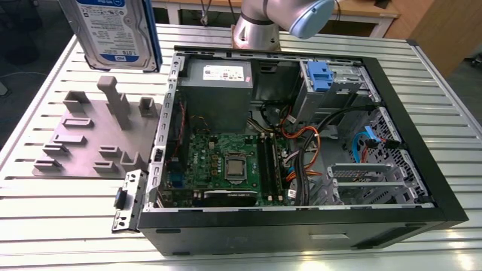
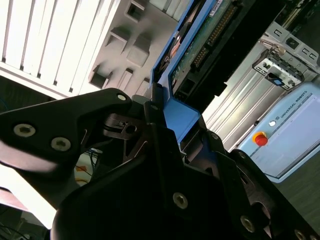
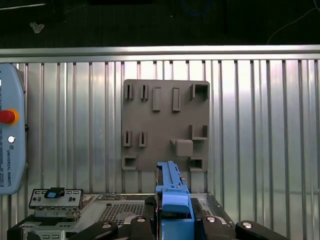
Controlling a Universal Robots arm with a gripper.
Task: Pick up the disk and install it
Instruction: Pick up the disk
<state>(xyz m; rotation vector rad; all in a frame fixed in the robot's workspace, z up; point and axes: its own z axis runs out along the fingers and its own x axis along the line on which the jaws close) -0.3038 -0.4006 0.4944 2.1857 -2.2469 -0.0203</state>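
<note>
Gripper (image 2: 180,125): I have the fingers pressed onto the blue frame of the disk (image 1: 113,31), one on each side of its thin edge. Both wrist views show this.
Disk position: it hangs on edge straight down from the gripper and touches nothing beneath it.
Why this grip: pinching one narrow end leaves the broad faces and the far end free. I judge that suits feeding it into a slot end first.
Fixture plate (image 3: 165,125): this lies directly below the gripper, flat on the slatted table (image 1: 421,73). Its posts and pockets look made to stand parts on edge where fingers can reach them.
Computer case (image 1: 421,214): it lies below and to one side of the gripper, on its side with the panel off, so its inside is open from above.
Drive cage (image 1: 342,79): it sits inside the case, well apart from the gripper, with a small blue clip (image 1: 320,76) in it.
Progress: as I read it, the pick-up is done and the install is not.
Disk label: a blue band sits over white, carrying fine print and barcodes that I leave unread.
Power supply (image 1: 217,90): this is a grey box with a white printed sticker, deep in the case.
Pendant (image 3: 7,135): it lies off to the gripper's side, with a red button and lettering along its edge.
</note>
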